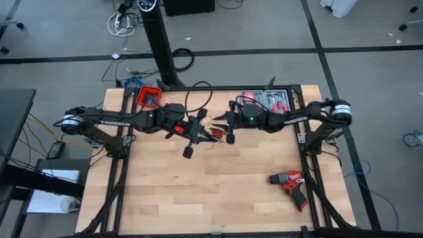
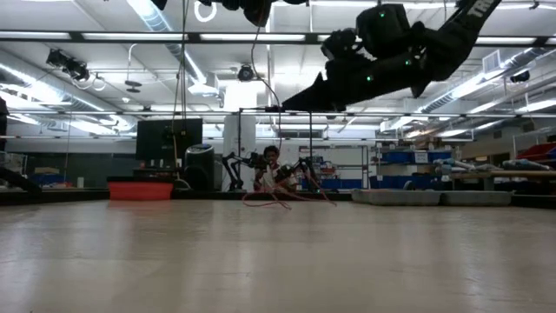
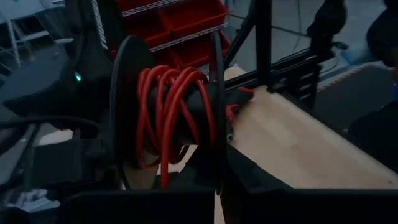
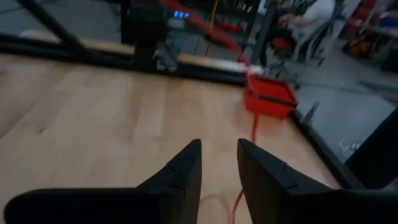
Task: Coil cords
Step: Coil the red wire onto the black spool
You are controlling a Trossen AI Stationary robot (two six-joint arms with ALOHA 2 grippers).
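Observation:
The red cord (image 3: 174,118) is partly wound on a black spool (image 3: 124,112). My left gripper (image 1: 184,127) holds this spool above the table's middle, shut on it. A loose stretch of the cord (image 1: 215,134) lies on the wood between the two arms, and it also shows far off in the low view as the cord (image 2: 278,198). My right gripper (image 4: 217,144) hangs open just right of the spool, pointing toward the table's left side. The red cord (image 4: 239,196) shows through the gap between its fingers. I cannot tell whether they touch it. My left gripper is shut on the black spool (image 1: 192,132), coming level from the table's left. The spool itself and the dark bottom of the wrist picture hide the place of contact. The spool is lifted clear of the table, its flanges (image 3: 217,106) upright, with red turns around the hub.
A red bin (image 1: 149,96) stands at the far left corner and a tray of red-handled tools (image 1: 268,99) at the far right. A red drill (image 1: 291,182) lies near the right front. The black frame rails (image 1: 310,165) edge the table. A person sits beyond the table (image 4: 305,18).

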